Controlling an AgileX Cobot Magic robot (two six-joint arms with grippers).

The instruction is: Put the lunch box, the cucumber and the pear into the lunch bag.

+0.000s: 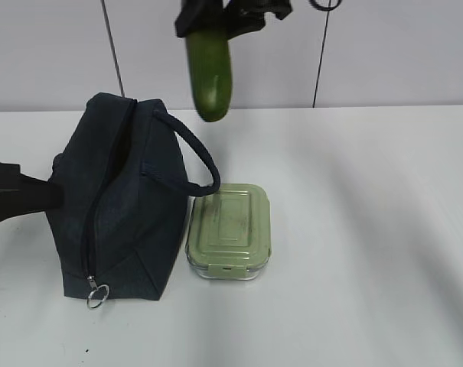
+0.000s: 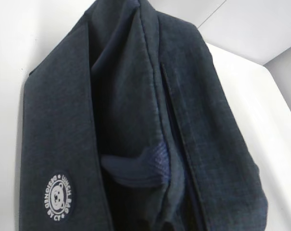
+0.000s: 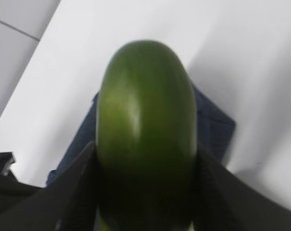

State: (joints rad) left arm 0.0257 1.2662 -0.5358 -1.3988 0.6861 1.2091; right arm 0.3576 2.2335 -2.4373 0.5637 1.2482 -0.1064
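The dark navy lunch bag (image 1: 132, 222) stands at the left of the white table, its zipper open along the top. The sage-green-lidded lunch box (image 1: 229, 229) lies flat against the bag's right side. My right gripper (image 1: 216, 21) is shut on the dark green cucumber (image 1: 210, 73), which hangs end-down high above the bag's right edge; the right wrist view shows the cucumber (image 3: 145, 130) between the fingers (image 3: 73, 192). My left gripper (image 1: 55, 195) grips the bag's left side; the left wrist view is filled with the bag's fabric (image 2: 203, 120), which hides the fingers. The pear is out of view.
The bag's looped strap (image 1: 193, 149) arches over toward the lunch box. A silver ring pull (image 1: 98, 294) hangs at the bag's near end. Bare white table (image 1: 369, 229) lies to the right. A grey wall with dark cables stands behind.
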